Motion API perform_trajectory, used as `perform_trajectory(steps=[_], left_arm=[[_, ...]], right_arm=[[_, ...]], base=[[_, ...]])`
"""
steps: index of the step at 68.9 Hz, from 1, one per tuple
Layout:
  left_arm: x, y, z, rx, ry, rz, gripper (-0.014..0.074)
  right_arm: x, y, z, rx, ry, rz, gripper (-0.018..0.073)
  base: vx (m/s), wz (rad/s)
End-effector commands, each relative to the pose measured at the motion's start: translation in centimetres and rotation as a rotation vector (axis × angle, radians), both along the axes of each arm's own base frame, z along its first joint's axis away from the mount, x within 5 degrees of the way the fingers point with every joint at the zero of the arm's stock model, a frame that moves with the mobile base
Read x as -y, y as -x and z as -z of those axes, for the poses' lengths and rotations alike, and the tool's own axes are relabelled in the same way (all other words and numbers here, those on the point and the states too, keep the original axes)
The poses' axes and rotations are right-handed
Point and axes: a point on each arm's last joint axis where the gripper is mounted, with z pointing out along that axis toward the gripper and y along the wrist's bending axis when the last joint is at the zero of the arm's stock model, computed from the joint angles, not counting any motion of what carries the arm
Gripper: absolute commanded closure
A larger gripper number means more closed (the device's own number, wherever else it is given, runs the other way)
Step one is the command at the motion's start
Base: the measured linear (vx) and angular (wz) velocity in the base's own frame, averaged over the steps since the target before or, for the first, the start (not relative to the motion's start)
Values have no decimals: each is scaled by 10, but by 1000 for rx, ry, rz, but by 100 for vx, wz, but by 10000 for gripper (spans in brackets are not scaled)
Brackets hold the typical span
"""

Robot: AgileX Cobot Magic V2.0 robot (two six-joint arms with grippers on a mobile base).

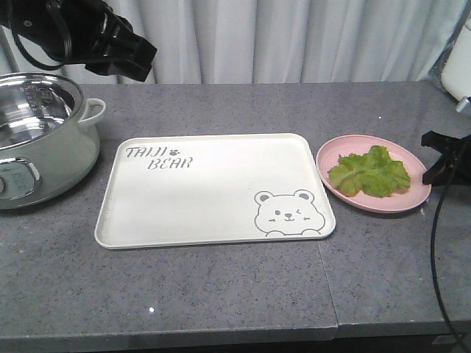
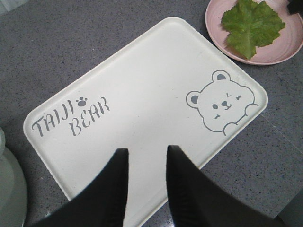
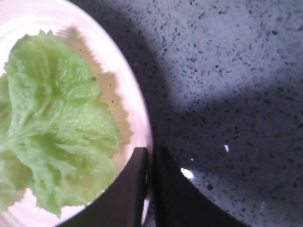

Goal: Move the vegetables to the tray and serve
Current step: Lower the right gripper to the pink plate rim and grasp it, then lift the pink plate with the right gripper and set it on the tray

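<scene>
**Green on pink: the lettuce leaf (image 1: pixel 370 173) awaits its move**

The lettuce leaf lies flat on the pink plate (image 1: pixel 383 204), at 3 o'clock from the tray (image 1: pixel 206 191). The right gripper (image 3: pixel 149 153) has its jaws almost closed across the plate's 3 o'clock rim, apparently pinching it, probably to tip or carry plate and leaf together. The left gripper (image 2: pixel 147 152), partly open and holding nothing, hangs high toward the tray's 10 o'clock, clear of that path.
</scene>
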Motion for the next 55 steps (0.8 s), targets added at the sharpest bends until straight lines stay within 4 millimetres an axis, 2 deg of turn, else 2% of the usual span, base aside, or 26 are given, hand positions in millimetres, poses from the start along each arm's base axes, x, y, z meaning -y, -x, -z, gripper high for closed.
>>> perform_trajectory(steps=[1, 20, 27, 43, 51, 55], left_arm=[[-2, 13, -21, 68, 52, 3, 407], [-2, 13, -21, 68, 52, 3, 407], [-2, 13, -21, 68, 52, 3, 407], [-2, 13, -21, 68, 52, 3, 407], [-2, 13, -21, 69, 51, 2, 407], [-2, 13, -21, 69, 51, 2, 407]], right_arm=[[2, 0, -31, 99, -30, 28, 565], [3, -1, -38, 146, -107, 21, 564], [2, -3, -47, 169, -125, 14, 563], [-4, -11, -91, 279, -175, -46, 563], [-16, -14, -113, 325, -211, -95, 563], [-29, -17, -120, 337, -228, -129, 563]], base=[[0, 0], [0, 0], [0, 0], [0, 0], [0, 0], [0, 0]])
